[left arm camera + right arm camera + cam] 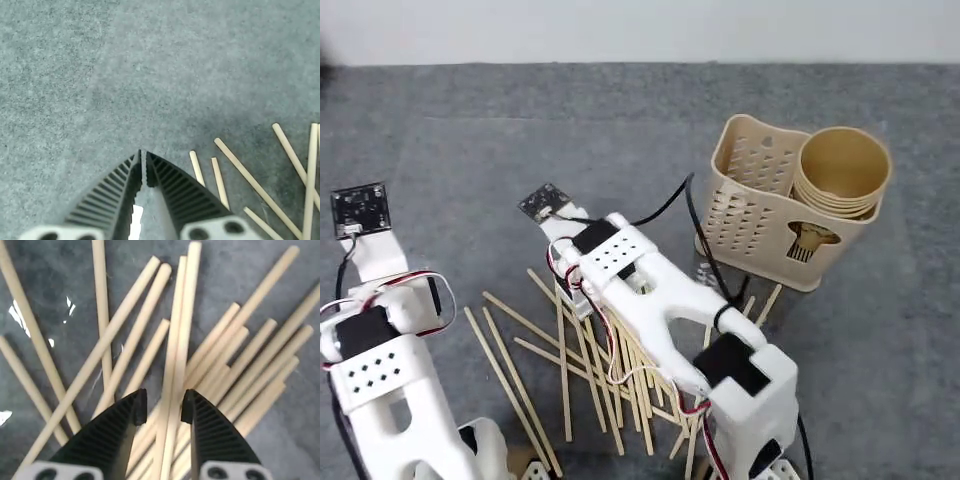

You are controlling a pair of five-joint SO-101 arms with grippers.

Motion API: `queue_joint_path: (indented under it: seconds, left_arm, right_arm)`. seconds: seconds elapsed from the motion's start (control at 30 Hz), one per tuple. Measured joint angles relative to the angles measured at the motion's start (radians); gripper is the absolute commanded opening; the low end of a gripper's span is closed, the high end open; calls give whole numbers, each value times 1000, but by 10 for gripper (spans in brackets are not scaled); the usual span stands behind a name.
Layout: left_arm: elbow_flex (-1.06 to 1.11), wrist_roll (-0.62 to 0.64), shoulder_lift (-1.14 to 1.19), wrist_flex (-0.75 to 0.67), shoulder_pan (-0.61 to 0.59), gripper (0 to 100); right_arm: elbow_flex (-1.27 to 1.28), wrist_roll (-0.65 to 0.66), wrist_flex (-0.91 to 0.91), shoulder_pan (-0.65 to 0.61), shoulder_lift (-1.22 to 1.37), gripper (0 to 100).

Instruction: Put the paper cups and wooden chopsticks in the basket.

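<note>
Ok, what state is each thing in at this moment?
Basket, upright on the table.
Paper cups, stacked, standing in the basket.
Chopsticks, lying loose in a pile on the table.
Left gripper, shut, empty.
Right gripper, open, straddling chopsticks in the pile.

Left tool pinched closed, right tool parted and pointing downward.

Robotics lab bench, grey felt mat, white arms
</note>
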Motion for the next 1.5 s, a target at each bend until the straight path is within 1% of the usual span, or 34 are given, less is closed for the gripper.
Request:
queue_joint_path:
  seconds: [0.23, 0.5, 0.67, 0.73, 0.87, 1.13, 1.3, 1.37, 1.5]
  left_arm:
    - [20, 0, 0, 0, 0, 15]
    - [20, 0, 0, 0, 0, 15]
    - [20, 0, 0, 0, 0, 15]
    - [20, 0, 0, 0, 0, 15]
    - [20, 0, 0, 0, 0, 15]
    - [20, 0, 0, 0, 0, 15]
    - [20, 0, 0, 0, 0, 15]
    - [20, 0, 0, 0, 0, 15]
    - [20, 0, 0, 0, 0, 15]
  right_arm:
    - [-2, 0, -8, 28, 23, 124]
    - [-18, 0, -9, 28, 68, 119]
    - [-34, 0, -9, 41, 75, 3]
    - [-35, 18, -14, 44, 75, 18]
    - [-37, 55, -17, 51, 68, 8]
    - [-32, 61, 21, 77, 37, 13]
    - [-31, 61, 40, 77, 35, 125]
    - [-29, 63, 48, 75, 37, 141]
    - [-29, 63, 66, 54, 37, 143]
